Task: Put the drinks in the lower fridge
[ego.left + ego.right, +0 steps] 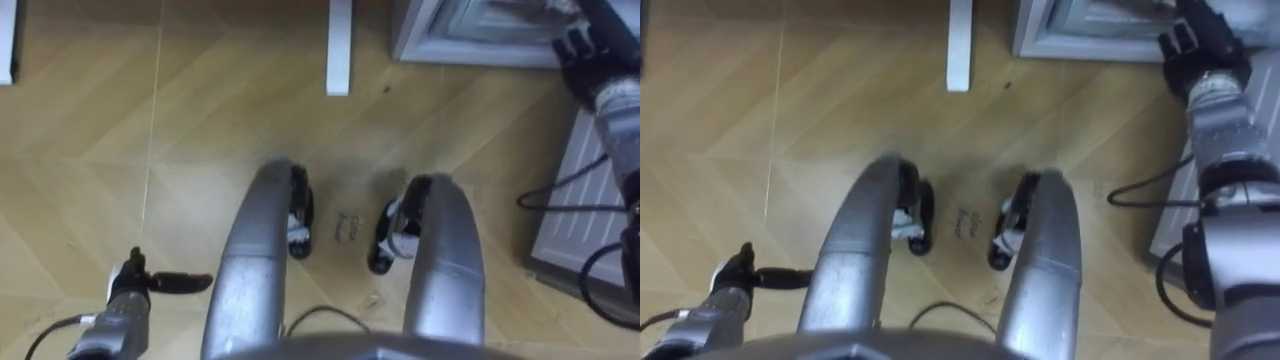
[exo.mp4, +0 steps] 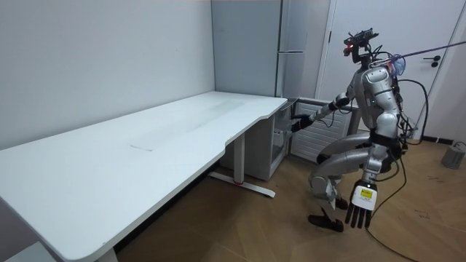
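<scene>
Legible text, numbers, signs: none. Item one: a small dark marking point(image 1: 350, 228) on the wooden floor point(image 1: 200, 120) between the robot's feet, shaped like a short word or stamp, too blurred to read. Item two: a white tag point(image 2: 364, 195) at the back of the lowered left hand point(image 2: 362, 211), bearing dark print too small to read.

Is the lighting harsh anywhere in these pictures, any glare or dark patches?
Room view: soft, even light on the white table, no glare; the floor beneath it lies in shade. Left eye view: the same wooden floor is evenly lit, with only a faint sheen.
</scene>
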